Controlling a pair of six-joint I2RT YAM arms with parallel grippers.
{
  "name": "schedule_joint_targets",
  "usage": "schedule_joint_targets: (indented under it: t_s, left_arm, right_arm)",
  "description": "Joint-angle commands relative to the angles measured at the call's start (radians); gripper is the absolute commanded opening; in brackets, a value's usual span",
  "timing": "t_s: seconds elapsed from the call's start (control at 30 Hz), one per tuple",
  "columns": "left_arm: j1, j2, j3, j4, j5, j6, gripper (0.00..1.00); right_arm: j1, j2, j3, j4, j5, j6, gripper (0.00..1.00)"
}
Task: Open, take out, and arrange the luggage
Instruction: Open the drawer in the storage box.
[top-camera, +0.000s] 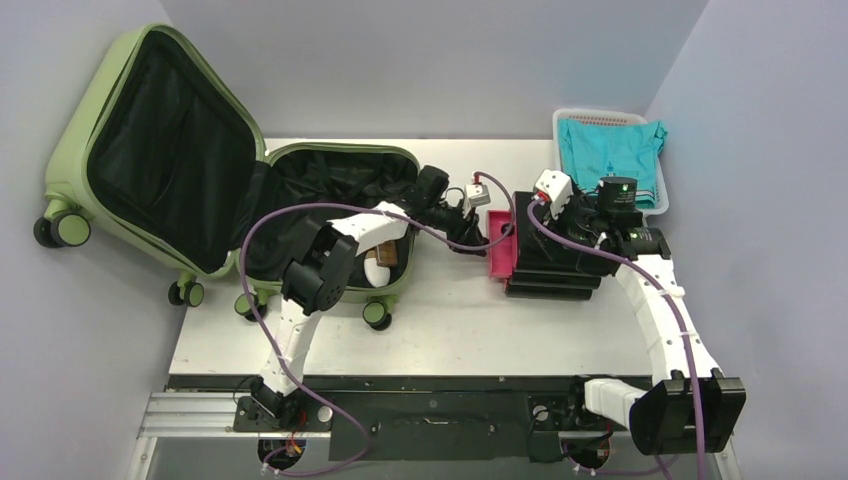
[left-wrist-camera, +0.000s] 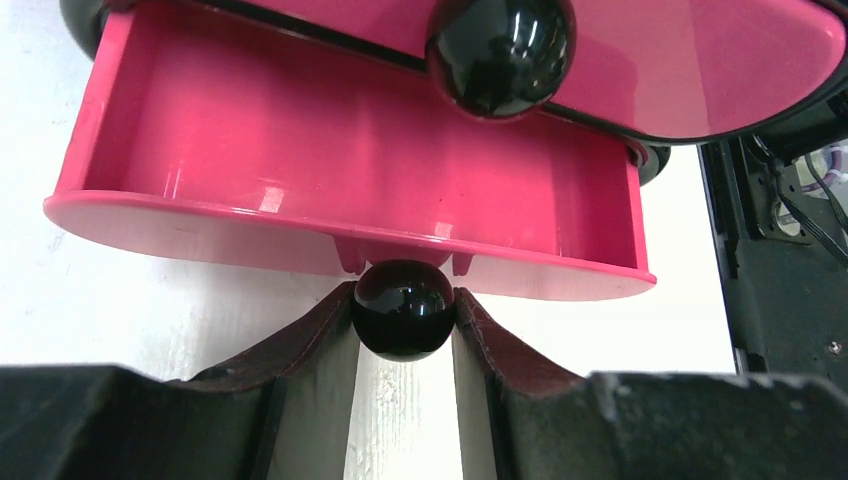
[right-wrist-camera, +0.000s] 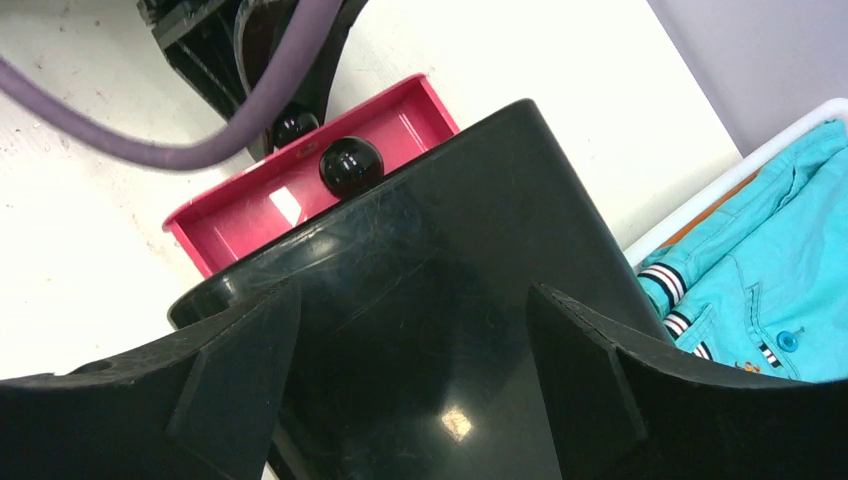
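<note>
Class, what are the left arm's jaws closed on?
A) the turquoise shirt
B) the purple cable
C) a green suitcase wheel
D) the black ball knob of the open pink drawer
D: the left wrist view shows the jaws pressing both sides of the black ball knob on the front of the pink drawer.

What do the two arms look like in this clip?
Both the left arm and right arm have white links and black joints, each trailing a purple cable. The left fingers are black with greyish pads; a green light glows on the right wrist.
</note>
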Motion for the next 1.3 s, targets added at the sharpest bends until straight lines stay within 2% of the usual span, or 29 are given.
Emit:
schedule_joint_targets:
  t_s: [0.0,0.3,0.6,0.77,1.07,1.17,1.27]
  left_arm:
    - [0.05,-0.101,-0.002,0.058,0.063,-0.027,0.1]
    - [0.08,-0.093,-0.001,0.073,0.06,-0.021,0.12]
    - [0.101,-0.05,0.057,0.132,0.023,-0.067,0.18]
    - [0.108,-0.022,0.084,0.177,0.014,-0.123,0.2]
    - [0.11,-0.013,0.075,0.248,0.056,-0.225,0.2]
    - [0.109,-0.012,0.072,0.265,0.071,-0.241,0.2]
    - [0.107,-0.007,0.067,0.267,0.074,-0.24,0.2]
  right_arm:
    - [0.009,0.013,0.043,-0.014,-0.019,-0.048,0.78]
    - [0.012,0.008,0.021,-0.026,-0.025,-0.069,0.78]
    - [0.04,0.02,-0.014,-0.119,0.013,-0.23,0.78]
    - [0.056,0.006,-0.023,-0.121,-0.023,-0.264,0.79]
    - [0.15,-0.001,-0.016,0.086,-0.034,-0.041,0.79]
    - [0.211,0.005,-0.033,0.198,0.063,0.048,0.8]
    - [0.26,0.03,-0.045,0.239,0.188,0.06,0.8]
